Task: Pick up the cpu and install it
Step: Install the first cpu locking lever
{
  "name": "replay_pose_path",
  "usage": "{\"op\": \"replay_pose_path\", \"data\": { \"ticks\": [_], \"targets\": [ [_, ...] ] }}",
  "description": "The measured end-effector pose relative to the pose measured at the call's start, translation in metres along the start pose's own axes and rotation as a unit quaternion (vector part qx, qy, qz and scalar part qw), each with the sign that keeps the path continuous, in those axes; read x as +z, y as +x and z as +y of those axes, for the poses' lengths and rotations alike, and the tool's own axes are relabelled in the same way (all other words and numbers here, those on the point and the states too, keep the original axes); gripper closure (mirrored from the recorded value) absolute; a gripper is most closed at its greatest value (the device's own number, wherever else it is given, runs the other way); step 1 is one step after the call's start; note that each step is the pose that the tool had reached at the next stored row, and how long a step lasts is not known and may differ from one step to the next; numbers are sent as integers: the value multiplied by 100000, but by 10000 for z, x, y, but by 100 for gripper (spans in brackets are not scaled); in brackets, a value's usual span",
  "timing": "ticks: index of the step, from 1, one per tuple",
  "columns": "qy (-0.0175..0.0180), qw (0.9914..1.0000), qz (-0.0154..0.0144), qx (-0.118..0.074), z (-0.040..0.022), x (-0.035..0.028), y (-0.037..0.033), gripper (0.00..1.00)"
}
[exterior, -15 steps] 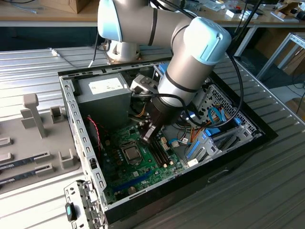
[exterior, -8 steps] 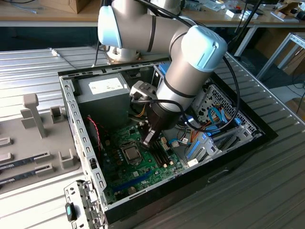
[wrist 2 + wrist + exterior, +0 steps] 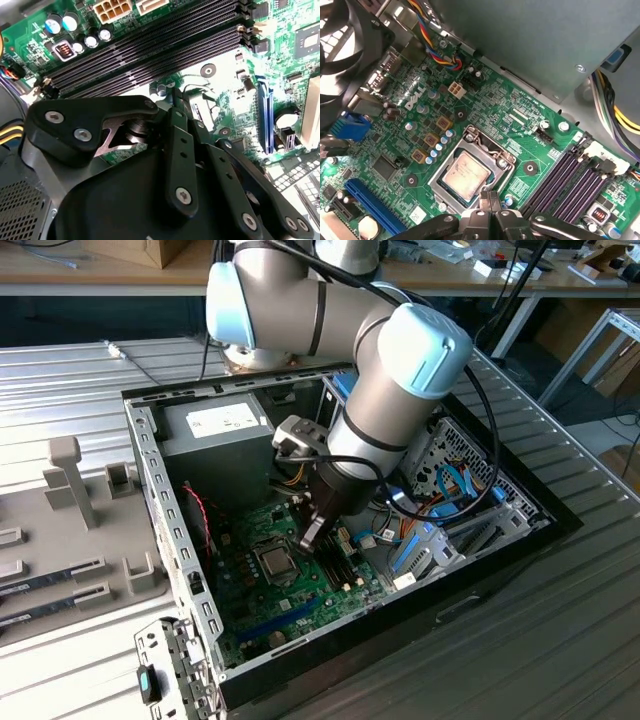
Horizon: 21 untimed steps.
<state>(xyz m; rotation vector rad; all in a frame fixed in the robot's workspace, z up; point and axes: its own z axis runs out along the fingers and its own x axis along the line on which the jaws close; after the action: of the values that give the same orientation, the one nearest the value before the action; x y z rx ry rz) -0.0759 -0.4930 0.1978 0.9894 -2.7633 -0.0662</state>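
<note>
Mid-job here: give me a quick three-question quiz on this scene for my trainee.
1. True or false: the cpu lies in its socket on the motherboard.
2. The gripper has its jaws: A) wide open B) shut, holding nothing C) shut on a memory stick.
3. Fill in: the long slots beside the socket hold ___ memory sticks.
Key: 1 true; 2 B; 3 no.

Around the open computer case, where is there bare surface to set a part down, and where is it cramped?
Free: the ribbed metal table on the exterior view's right of the case. Crowded: inside the case, where the pincer hangs beside the cpu in its socket, near cables and memory slots.
</note>
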Motion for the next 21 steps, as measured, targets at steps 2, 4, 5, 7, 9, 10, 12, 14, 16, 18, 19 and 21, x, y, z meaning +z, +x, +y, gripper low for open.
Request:
{"op": "replay_pose_path", "data": {
  "ticks": [2, 4, 5, 7, 9, 10, 12, 14, 16, 18, 19, 21],
  "targets": [
    [0, 100000, -18, -15, -14, 9, 7, 89],
    [-6, 100000, -12, -3, -43, 17, 30, 89],
    [-12, 100000, -33, -6, -78, 25, 56, 89],
    [3, 100000, -6, -4, -147, 35, 111, 89],
    [-2, 100000, 0, 5, -167, 41, 123, 89],
    [5, 100000, 9, 16, -177, 43, 114, 89],
    [2, 100000, 17, 16, -229, 42, 52, 89],
    [3, 100000, 15, 4, -238, 42, 37, 89],
    [-30, 100000, -47, 109, -227, 48, 49, 89],
    [-127, 99999, -117, 423, -209, 53, 71, 89],
    [-117, 99998, -207, 534, -200, 47, 81, 89],
    [-125, 99998, -315, 575, -190, 4, 87, 89]
  ]
}}
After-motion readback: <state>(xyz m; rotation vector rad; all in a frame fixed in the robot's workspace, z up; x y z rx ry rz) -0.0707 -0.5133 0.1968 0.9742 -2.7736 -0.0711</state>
